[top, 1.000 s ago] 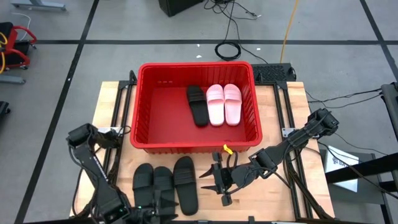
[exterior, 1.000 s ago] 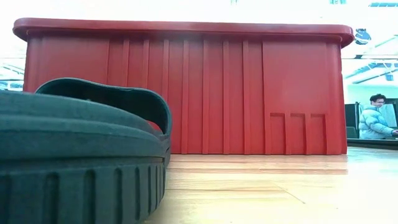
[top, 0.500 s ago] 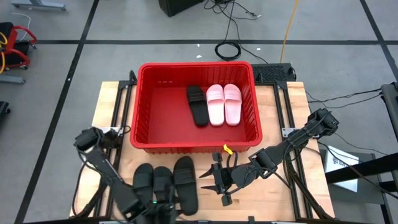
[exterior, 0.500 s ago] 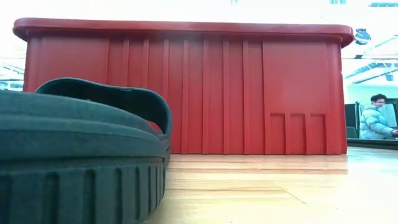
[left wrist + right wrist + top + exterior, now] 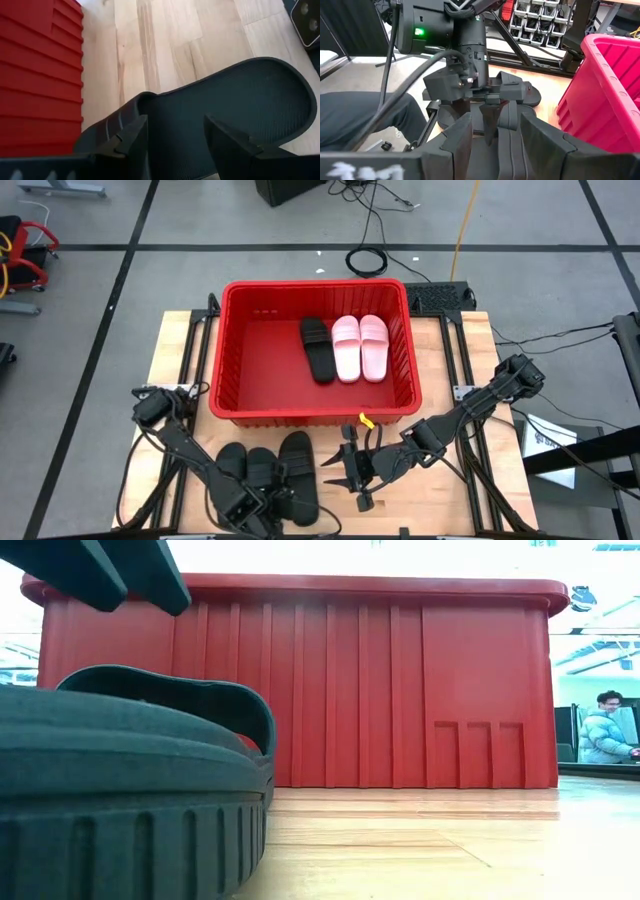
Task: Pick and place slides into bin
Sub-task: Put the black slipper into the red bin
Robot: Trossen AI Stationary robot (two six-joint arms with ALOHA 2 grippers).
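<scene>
Black rubber slides (image 5: 265,477), three in a row, lie before the tall red plastic bin (image 5: 225,405); the left gripper (image 5: 262,502) hangs spread above the rightmost one, seemingly not touching. The right gripper (image 5: 340,470) waits nearby, fingers apart.

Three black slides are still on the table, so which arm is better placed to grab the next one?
Left. Its left gripper hangs open right over a black rubber slide in front of the red plastic bin. The right gripper waits open beside the row, over bare table.
</scene>
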